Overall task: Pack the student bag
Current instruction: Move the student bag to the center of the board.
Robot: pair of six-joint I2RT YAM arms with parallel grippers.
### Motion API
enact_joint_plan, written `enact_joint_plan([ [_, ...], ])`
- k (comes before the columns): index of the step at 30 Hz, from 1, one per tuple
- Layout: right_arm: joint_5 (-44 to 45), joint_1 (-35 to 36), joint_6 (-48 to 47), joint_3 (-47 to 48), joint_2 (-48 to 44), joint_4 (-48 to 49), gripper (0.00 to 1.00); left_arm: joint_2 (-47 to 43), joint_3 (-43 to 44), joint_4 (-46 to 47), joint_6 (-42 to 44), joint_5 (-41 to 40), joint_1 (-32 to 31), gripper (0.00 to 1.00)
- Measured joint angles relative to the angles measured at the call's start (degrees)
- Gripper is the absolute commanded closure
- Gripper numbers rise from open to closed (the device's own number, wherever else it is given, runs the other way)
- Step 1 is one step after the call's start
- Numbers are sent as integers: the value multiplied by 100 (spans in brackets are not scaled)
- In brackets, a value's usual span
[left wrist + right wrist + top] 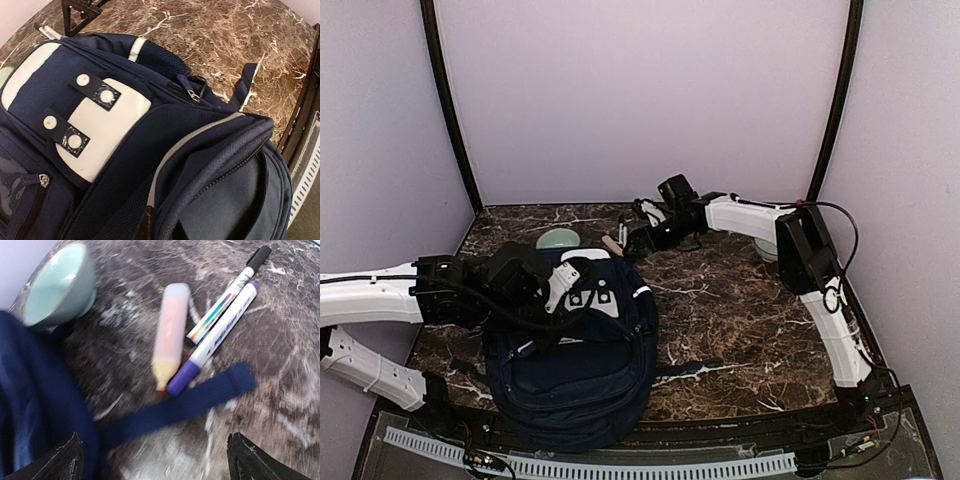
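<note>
The student bag (575,360) lies on the marble table, navy with a white patch (105,130) and a grey reflective stripe. My left gripper (558,285) is at the bag's middle, shut on the fabric rim of its opening (165,200), which gapes a little. My right gripper (635,240) hangs open above the table just beyond the bag's top. Below it lie an orange-yellow highlighter (170,335), a purple-capped marker (215,340) and a black-capped marker (227,295). A navy strap (180,405) of the bag crosses the table between the open fingertips (247,460).
A mint green bowl (558,238) stands behind the bag, left of the pens. A pale object (765,250) is partly hidden behind the right arm. Purple walls close the table at the back and sides. A slotted white rail (620,465) runs along the near edge.
</note>
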Motion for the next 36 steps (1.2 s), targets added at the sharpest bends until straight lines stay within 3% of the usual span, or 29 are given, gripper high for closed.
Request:
enact_joint_plan([
  [3,-122,-22,-157,-459,-605,-39,0,348,129,264,131,426,-13,100],
  [7,-529,-85,-345,-330,-1091,-66,0,1062,437,713,317,933,-173,100],
  [11,-1222,-116,-754,-334,-1220,-195,0,1888,901,1075,487,1263,-417,100],
  [16,-1410,-74,-1207,-555,-1150,-675,5,2267,986,1523,579,1421,-614,100],
  [19,-1550,-46,-1388,-560,-964,-876,20,2264,986,1631,577,1436,-656,100],
  [22,-1742,-44,-1569,-555,-756,-997,44,2262,981,1690,564,1436,-667,100],
  [23,-1781,-48,-1657,-551,-713,-1003,57,2262,975,1709,557,1434,-669,100],
  [25,-1818,-70,-1757,-518,-664,-1064,71,2238,916,1766,553,1429,-678,100],
  [30,-1932,-181,-1878,-619,-730,-1246,90,2096,715,1941,553,1368,-730,100],
  [36,-1921,-586,-1816,-2015,-1683,-1180,99,2041,649,2162,579,1344,-767,100],
])
